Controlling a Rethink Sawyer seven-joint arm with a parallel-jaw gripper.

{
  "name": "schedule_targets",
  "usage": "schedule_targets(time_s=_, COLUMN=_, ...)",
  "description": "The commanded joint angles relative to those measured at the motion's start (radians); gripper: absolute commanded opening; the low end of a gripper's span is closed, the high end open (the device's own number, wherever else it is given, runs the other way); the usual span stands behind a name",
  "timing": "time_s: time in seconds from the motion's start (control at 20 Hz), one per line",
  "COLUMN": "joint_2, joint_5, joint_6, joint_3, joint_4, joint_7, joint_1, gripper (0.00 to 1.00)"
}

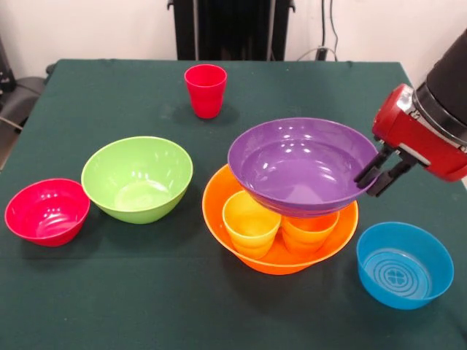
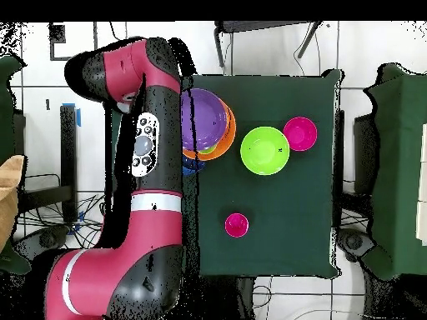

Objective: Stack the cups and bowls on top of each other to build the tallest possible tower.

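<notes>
The claw (image 1: 377, 177) pinches the purple bowl (image 1: 303, 166) over two cups (image 1: 250, 221) in the orange bowl (image 1: 219, 219).

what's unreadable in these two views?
- Overhead view: the arm covers the table's left edge; the light blue bowl shows only as a sliver, and the tool is hidden.
- Front view: the purple bowl hides the tops of the yellow cup and orange cup inside the orange bowl. Whether the purple rests on both cups is unclear.
- Tool's contact with the purple rim: can't tell from overhead; the front view shows the fingers pinching it.
</notes>
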Motion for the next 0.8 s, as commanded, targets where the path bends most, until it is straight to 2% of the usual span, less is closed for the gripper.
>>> schedule_targets(time_s=0.05, joint_2=0.020, joint_5=-0.024, joint_6=-0.054, joint_3=0.010, joint_4=0.094, joint_7=0.217, joint_1=0.015, gripper=0.00)
schedule_targets(time_s=0.6, joint_2=0.043, joint_5=-0.034, joint_6=-0.047, joint_3=-0.040, joint_4=0.094, joint_7=0.184, joint_1=0.035, gripper=0.00)
schedule_targets(time_s=0.8, joint_2=0.060, joint_5=-0.032, joint_6=-0.025, joint_3=-0.039, joint_4=0.066, joint_7=0.091, joint_1=0.032, gripper=0.00)
